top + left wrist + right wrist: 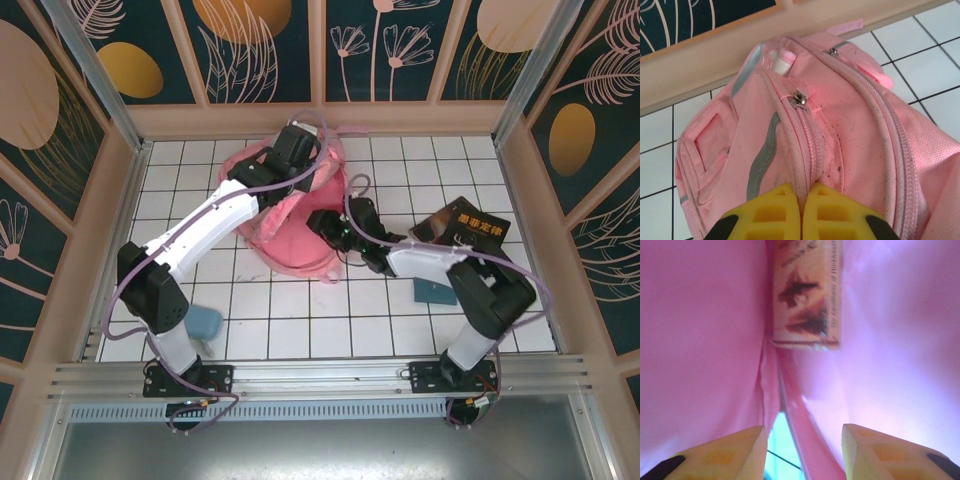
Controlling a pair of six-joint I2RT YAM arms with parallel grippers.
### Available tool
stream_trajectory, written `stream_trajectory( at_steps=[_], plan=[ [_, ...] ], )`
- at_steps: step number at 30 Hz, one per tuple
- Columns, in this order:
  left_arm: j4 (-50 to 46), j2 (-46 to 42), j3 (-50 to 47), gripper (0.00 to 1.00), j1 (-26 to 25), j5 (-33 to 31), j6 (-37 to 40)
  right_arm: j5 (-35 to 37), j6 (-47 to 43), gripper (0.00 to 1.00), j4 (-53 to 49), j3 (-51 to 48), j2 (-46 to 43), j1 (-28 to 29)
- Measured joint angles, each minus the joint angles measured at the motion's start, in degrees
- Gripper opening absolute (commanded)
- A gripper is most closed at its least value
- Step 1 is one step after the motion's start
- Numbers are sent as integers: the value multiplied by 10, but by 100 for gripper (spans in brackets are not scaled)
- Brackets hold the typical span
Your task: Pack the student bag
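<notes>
On the white tiled table, a flat black book [466, 226] lies with its cover up. It carries four large white Chinese characters in one line, which seem to read 墨菲定律; the smaller print under them is too small to read. Inside the large pink fabric backpack [700, 340], a cream-coloured book [807, 295] has dark brown print and one line of small letters along its edge, all too blurred to read.

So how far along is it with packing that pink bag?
Partly done. One book sits inside the student bag. Right now the left end effector pinches the bag's fabric beside a zipper, while the right end effector is open inside the bag. Probably left to pack: a black book, a blue case and another blue item on the table.
</notes>
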Motion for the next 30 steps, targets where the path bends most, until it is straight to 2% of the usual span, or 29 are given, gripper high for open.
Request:
stream_trajectory(
  at_steps=[5,8,11,14,17,20,23,26,30],
  plan=[
    [42,-34,-111,0,1,-9,-2,70,-64,61,-127,-43,-142,-7],
    [56,-52,-156,0,5,-13,-4,100,-91,68,-184,-43,-208,-41],
    [66,-67,-194,0,10,-12,-6,123,-118,75,-243,-39,-235,-123],
    [75,-83,-231,0,10,-10,-11,151,-153,78,-304,-25,-212,-219],
    [86,-106,-271,15,11,8,-15,188,-186,83,-343,-13,-174,-290],
    [90,-127,-308,41,14,41,-32,207,-212,88,-363,-6,-135,-349],
    [94,-143,-331,60,16,75,-61,218,-233,93,-375,10,-87,-403],
    [106,-153,-334,70,18,98,-90,223,-255,93,-379,30,-40,-438],
    [134,-165,-332,75,19,124,-120,218,-301,91,-385,69,21,-445]
  ],
)
